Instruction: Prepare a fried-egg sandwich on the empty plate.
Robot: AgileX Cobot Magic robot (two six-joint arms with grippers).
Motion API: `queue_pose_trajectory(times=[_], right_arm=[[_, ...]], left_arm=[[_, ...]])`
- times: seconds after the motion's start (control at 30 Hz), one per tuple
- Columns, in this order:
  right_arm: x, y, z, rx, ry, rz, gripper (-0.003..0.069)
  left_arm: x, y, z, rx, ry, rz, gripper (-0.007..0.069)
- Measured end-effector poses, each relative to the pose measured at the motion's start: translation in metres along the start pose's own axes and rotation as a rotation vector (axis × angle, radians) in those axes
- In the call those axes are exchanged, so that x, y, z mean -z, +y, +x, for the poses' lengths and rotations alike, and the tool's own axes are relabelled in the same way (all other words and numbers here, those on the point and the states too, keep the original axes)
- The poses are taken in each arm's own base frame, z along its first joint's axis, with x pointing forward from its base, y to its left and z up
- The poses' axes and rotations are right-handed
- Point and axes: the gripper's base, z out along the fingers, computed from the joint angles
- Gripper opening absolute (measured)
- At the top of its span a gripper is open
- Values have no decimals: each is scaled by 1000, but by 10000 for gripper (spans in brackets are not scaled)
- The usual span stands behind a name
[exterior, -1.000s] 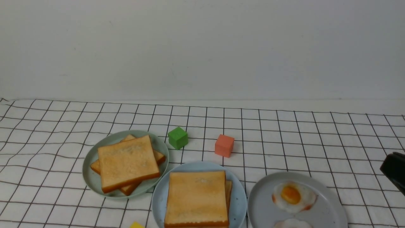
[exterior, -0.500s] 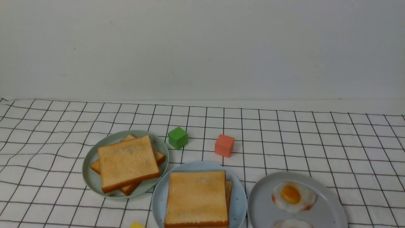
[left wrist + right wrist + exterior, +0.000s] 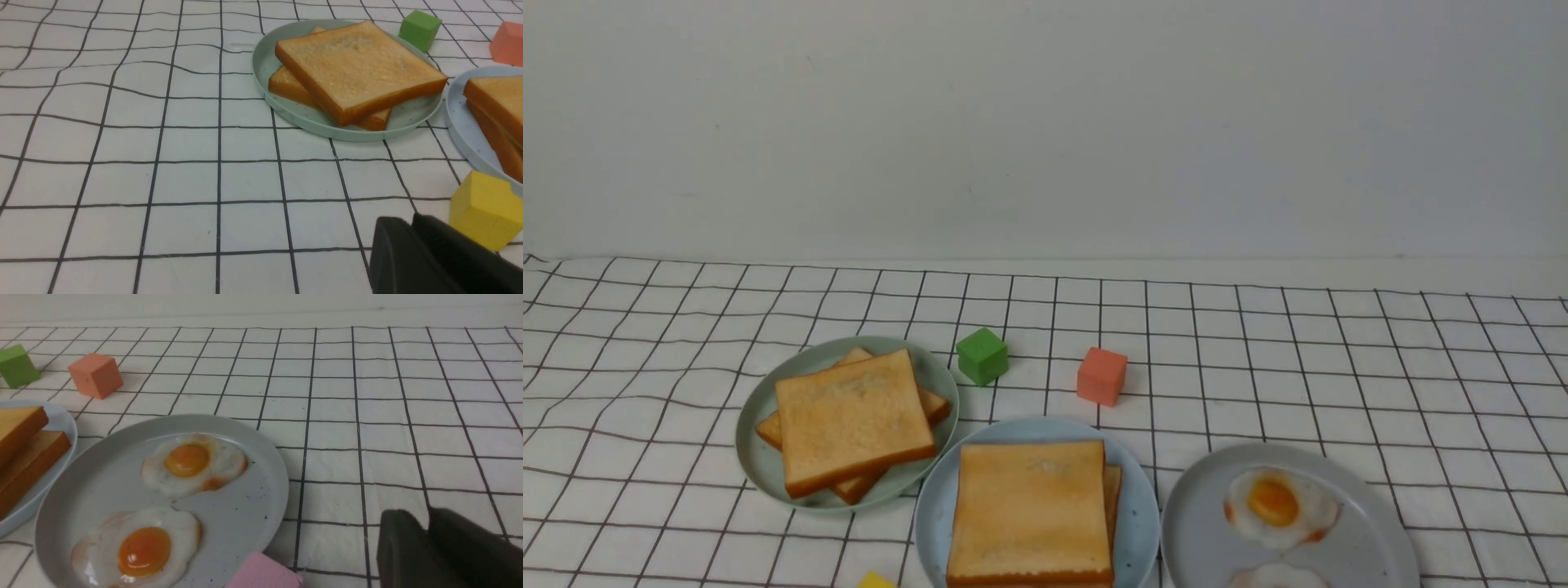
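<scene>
- The white cloth with a black grid (image 3: 1339, 367) covers the whole table; neither arm shows in the front view.
- The round pale sky-blue speckled plate (image 3: 931, 510) lies at the near middle and bears the sandwich of two square golden-brown toast slices (image 3: 1031, 510), neatly stacked. No egg shows between them from any view, so whether one is inside I cannot tell.
- The plain grey plate (image 3: 1372, 539) to its right holds two fried eggs (image 3: 194, 463).
- The grey-green plate (image 3: 760, 457) to the left carries a looser pile of toast (image 3: 849, 420).
- Small foam cubes stand around: green (image 3: 982, 355), salmon (image 3: 1102, 376), yellow (image 3: 484, 214), and a pink block (image 3: 263, 575) touching the grey plate's near rim.
- The left gripper (image 3: 412, 228) and right gripper (image 3: 427, 520) hang low near the table, the left shut, the right slightly open, grasping nothing.
- Judgement: the stacking looks finished, both arms parked aside. If an egg is lacking, the next move calls for lifting the top slice first.
</scene>
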Motion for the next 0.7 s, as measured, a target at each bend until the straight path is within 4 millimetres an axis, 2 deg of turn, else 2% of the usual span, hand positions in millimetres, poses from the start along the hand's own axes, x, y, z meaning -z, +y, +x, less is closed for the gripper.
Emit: queue_pose_trajectory(times=[0.7], right_arm=[[0, -1, 0, -3, 5, 10, 150]], left_arm=[[0, 0, 0, 3, 0, 1, 74]])
